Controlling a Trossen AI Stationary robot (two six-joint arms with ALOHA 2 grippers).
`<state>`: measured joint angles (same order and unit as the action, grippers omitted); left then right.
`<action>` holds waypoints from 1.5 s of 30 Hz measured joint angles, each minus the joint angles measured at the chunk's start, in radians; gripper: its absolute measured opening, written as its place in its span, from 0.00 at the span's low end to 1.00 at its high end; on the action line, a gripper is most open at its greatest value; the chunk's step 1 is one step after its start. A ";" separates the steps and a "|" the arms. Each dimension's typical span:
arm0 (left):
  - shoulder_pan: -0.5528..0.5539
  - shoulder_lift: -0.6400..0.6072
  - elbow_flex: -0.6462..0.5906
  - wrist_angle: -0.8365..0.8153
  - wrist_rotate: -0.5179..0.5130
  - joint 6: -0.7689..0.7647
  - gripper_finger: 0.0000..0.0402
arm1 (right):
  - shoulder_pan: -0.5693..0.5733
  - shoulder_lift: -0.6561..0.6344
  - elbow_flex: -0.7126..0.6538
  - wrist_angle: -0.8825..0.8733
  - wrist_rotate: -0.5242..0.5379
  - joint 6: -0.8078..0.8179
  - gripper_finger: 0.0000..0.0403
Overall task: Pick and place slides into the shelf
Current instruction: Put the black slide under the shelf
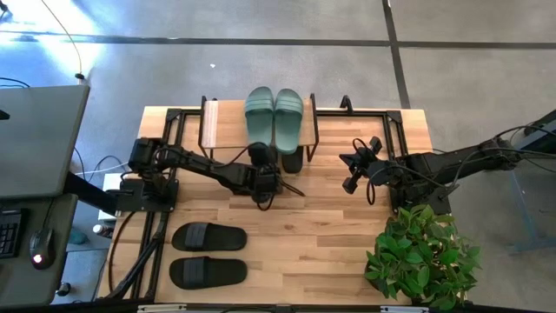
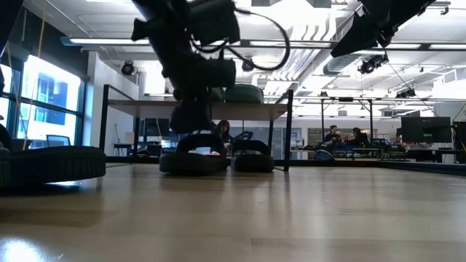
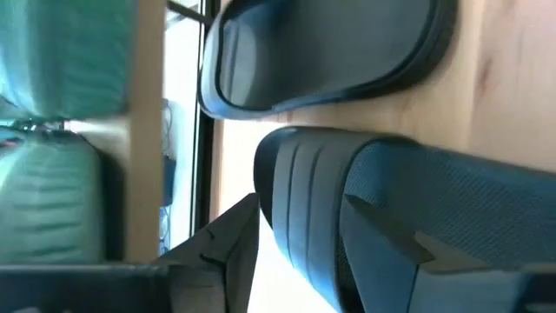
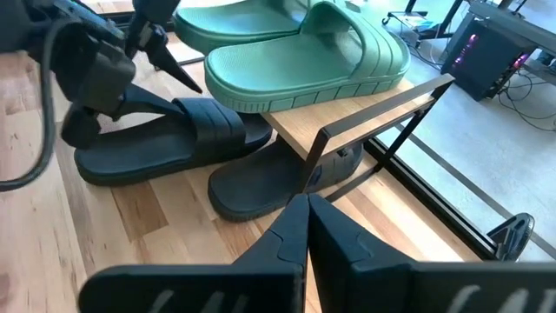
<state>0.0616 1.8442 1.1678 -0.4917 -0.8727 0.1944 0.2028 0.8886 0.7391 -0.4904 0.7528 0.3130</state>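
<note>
Hovering with my left tool [image 1: 265, 181] over a black slide [image 4: 165, 143], I am right at the open front of the shelf [image 1: 228, 122]. The slide lies flat on the table [image 1: 347, 252], with its toe end just under the shelf's board. A second black slide [image 4: 261, 178] lies close beside it, further under the shelf. The sage-green pair [image 1: 274, 117] sits on top of the shelf, and another black pair [image 1: 208, 236] lies well out from the shelf's front. My right tool [image 1: 354, 172] waits clamped shut, off to one side of the shelf.

I judge these slides to be light, with a springy foam sole and a wide strap that flexes, so they should neither slip nor break. The strap's arch looks like the best place to take hold, since a pinch on the sole edge could let the slide droop.

My left tool is partly open and not gripping the strap, though the arm covers it from above. How deep the two black slides reach under the shelf is hidden by the board.
</note>
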 joint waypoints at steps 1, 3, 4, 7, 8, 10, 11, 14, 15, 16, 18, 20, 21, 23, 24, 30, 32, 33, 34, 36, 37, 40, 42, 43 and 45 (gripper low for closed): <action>-0.005 0.000 0.015 -0.022 0.001 -0.005 0.38 | 0.000 0.000 0.000 0.000 0.000 0.000 0.00; -0.006 0.000 0.037 -0.056 0.002 -0.015 0.39 | 0.000 0.000 0.000 0.000 0.000 0.000 0.00; -0.009 0.000 0.043 -0.070 0.005 -0.017 0.39 | 0.000 0.000 0.000 0.000 0.000 0.000 0.00; -0.011 0.000 0.051 -0.102 0.011 -0.022 0.39 | 0.000 0.000 0.000 0.000 0.000 0.000 0.00; -0.011 0.000 0.054 -0.121 0.012 -0.028 0.39 | 0.000 0.000 0.000 0.000 0.000 0.000 0.00; -0.011 0.000 0.074 -0.188 0.020 -0.065 0.39 | 0.000 0.000 0.000 0.000 -0.001 -0.002 0.00; -0.012 0.000 0.091 -0.229 0.030 -0.096 0.39 | 0.000 0.000 0.000 0.000 -0.002 -0.004 0.00; -0.020 0.000 0.149 -0.366 0.057 -0.194 0.39 | 0.000 0.000 0.000 0.000 -0.017 -0.008 0.00; -0.028 -0.001 0.173 -0.423 0.061 -0.233 0.39 | 0.000 0.000 0.000 0.000 -0.023 -0.008 0.00; -0.031 -0.006 0.196 -0.475 0.062 -0.268 0.39 | 0.000 0.000 0.000 0.000 -0.025 -0.008 0.00; -0.046 -0.014 0.243 -0.561 0.065 -0.332 0.38 | 0.000 0.000 0.000 0.000 -0.027 -0.008 0.00; -0.061 -0.032 0.275 -0.633 0.097 -0.374 0.37 | 0.000 0.000 0.000 0.000 -0.035 -0.007 0.00; -0.073 -0.043 0.288 -0.653 0.123 -0.379 0.36 | 0.000 0.000 0.000 0.000 -0.048 -0.003 0.00; -0.098 -0.082 0.304 -0.657 0.210 -0.381 0.34 | 0.000 0.000 0.000 -0.001 -0.085 0.000 0.00; -0.110 -0.103 0.306 -0.663 0.266 -0.381 0.33 | 0.000 0.000 0.000 -0.001 -0.104 0.000 0.00; -0.182 -0.252 0.276 -0.648 0.596 -0.407 0.23 | 0.000 0.000 0.000 -0.040 -0.188 0.000 0.00; -0.195 -0.294 0.252 -0.654 0.709 -0.435 0.19 | 0.000 0.000 0.000 -0.055 -0.208 0.001 0.00; -0.206 -0.309 0.236 -0.649 0.741 -0.464 0.17 | 0.000 0.000 0.000 -0.065 -0.211 0.000 0.00; -0.217 -0.320 0.212 -0.650 0.763 -0.490 0.15 | 0.000 0.000 0.000 -0.078 -0.216 0.000 0.00; -0.246 -0.327 0.154 -0.643 0.795 -0.522 0.10 | 0.000 0.000 0.000 -0.086 -0.235 0.000 0.00; -0.263 -0.327 0.118 -0.619 0.811 -0.535 0.07 | 0.000 0.000 0.000 -0.096 -0.240 0.000 0.00; -0.308 -0.322 -0.012 -0.451 0.832 -0.603 0.01 | 0.000 0.000 0.000 -0.106 -0.258 0.000 0.00; -0.323 -0.318 -0.091 -0.275 0.814 -0.681 0.01 | 0.000 -0.001 0.000 -0.109 -0.264 0.000 0.00; -0.328 -0.319 -0.122 -0.219 0.780 -0.722 0.02 | 0.000 -0.001 0.000 -0.108 -0.268 0.000 0.00; -0.331 -0.320 -0.165 -0.137 0.683 -0.796 0.02 | 0.000 -0.001 0.000 -0.108 -0.280 0.000 0.00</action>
<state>-0.2696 1.5238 1.0032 -0.6287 -0.1892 -0.6015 0.2024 0.8879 0.7391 -0.5987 0.4726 0.3134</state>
